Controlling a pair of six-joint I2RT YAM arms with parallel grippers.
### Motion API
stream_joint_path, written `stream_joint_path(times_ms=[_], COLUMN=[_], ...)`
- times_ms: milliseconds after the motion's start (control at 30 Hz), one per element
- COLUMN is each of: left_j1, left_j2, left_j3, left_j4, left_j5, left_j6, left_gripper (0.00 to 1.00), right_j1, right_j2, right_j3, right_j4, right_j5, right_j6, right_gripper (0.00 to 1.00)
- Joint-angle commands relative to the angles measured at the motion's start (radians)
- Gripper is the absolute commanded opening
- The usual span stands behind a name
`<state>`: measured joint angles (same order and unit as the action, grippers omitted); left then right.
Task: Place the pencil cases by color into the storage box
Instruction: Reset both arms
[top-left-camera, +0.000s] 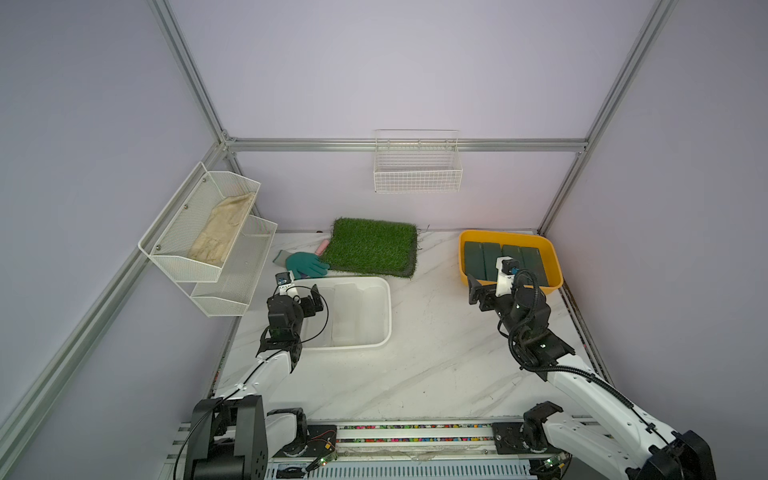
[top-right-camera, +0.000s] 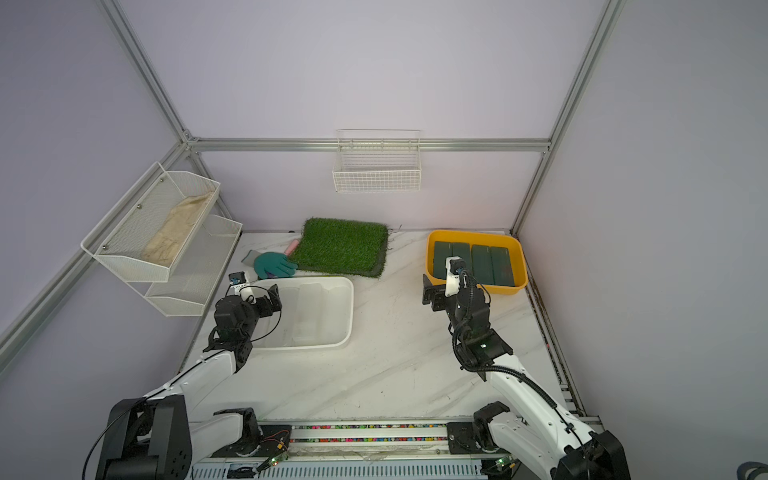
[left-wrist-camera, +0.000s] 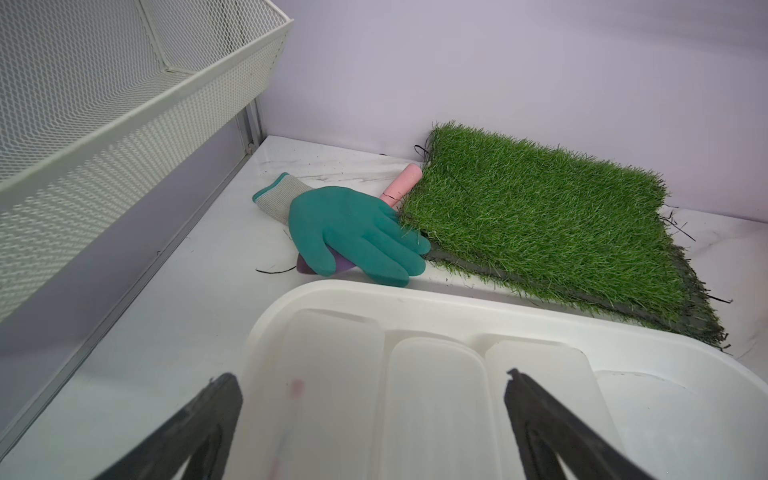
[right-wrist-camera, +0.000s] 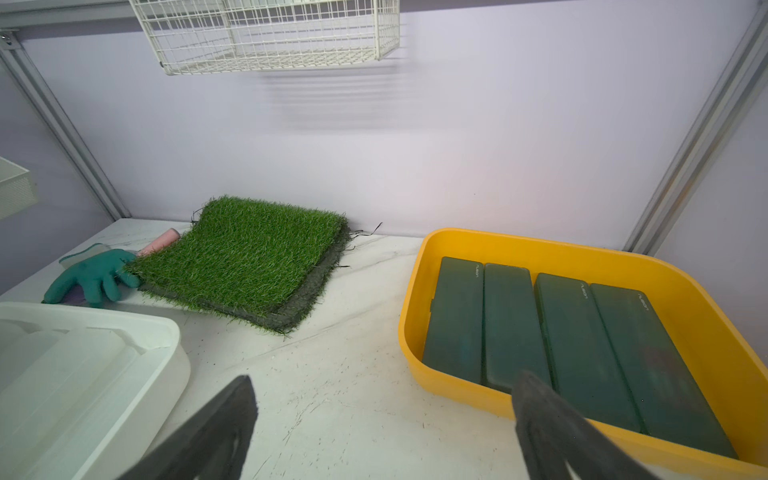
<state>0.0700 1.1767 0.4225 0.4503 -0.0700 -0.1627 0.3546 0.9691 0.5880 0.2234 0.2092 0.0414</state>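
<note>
Several dark green pencil cases (top-left-camera: 523, 259) (top-right-camera: 482, 264) (right-wrist-camera: 582, 332) lie side by side in the yellow storage box (top-left-camera: 469, 243) (top-right-camera: 519, 255) (right-wrist-camera: 540, 253) at the back right. Several frosted white pencil cases (top-left-camera: 347, 307) (top-right-camera: 309, 307) (left-wrist-camera: 436, 395) (right-wrist-camera: 62, 365) lie in the white storage box (top-left-camera: 384, 291) (top-right-camera: 349, 291) (left-wrist-camera: 374, 291) (right-wrist-camera: 166, 332) at the left. My left gripper (top-left-camera: 309, 301) (top-right-camera: 270, 301) (left-wrist-camera: 370, 374) hangs open over the white box's left end, holding nothing. My right gripper (top-left-camera: 478, 293) (top-right-camera: 430, 293) (right-wrist-camera: 384, 376) is open and empty above the table, at the yellow box's near left corner.
A green grass mat (top-left-camera: 372, 247) lies at the back centre, with a teal glove (top-left-camera: 305, 264) and a pink cylinder (left-wrist-camera: 403, 187) at its left edge. A white mesh shelf (top-left-camera: 199, 241) holding beige cloth juts from the left wall. A wire basket (top-left-camera: 417, 170) hangs on the back wall.
</note>
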Motion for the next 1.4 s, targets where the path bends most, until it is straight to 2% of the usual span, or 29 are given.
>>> stream_joint_path(times_ms=[0, 200, 567, 833, 967, 1167, 1367], left_j1=[0.010, 0.028, 0.028, 0.029, 0.028, 0.028, 0.028], left_j2=[0.018, 0.073, 0.167, 0.222, 0.279, 0.302, 0.350], left_j3=[-0.031, -0.029, -0.021, -0.030, -0.061, -0.059, -0.091], left_j4=[0.109, 0.131, 0.216, 0.305, 0.406, 0.422, 0.520], left_j5=[0.026, 0.045, 0.034, -0.005, -0.002, 0.031, 0.041], left_j6=[0.017, 0.009, 0.031, 0.047, 0.058, 0.072, 0.077], left_gripper=[1.00, 1.00, 1.00, 1.00, 1.00, 1.00, 1.00], right_j1=[-0.060, -0.242, -0.391, -0.399, -0.400, -0.399, -0.396], right_j2=[0.038, 0.097, 0.242, 0.389, 0.460, 0.564, 0.622], right_j3=[-0.004, -0.044, -0.113, -0.126, -0.127, -0.134, -0.135], right_j4=[0.067, 0.168, 0.353, 0.483, 0.537, 0.647, 0.702], right_j5=[-0.044, -0.169, -0.213, -0.212, -0.217, -0.227, -0.249], right_j6=[0.001, 0.065, 0.070, 0.035, 0.031, 0.019, 0.017], right_gripper=[0.97, 0.97, 0.97, 0.97, 0.97, 0.97, 0.97])
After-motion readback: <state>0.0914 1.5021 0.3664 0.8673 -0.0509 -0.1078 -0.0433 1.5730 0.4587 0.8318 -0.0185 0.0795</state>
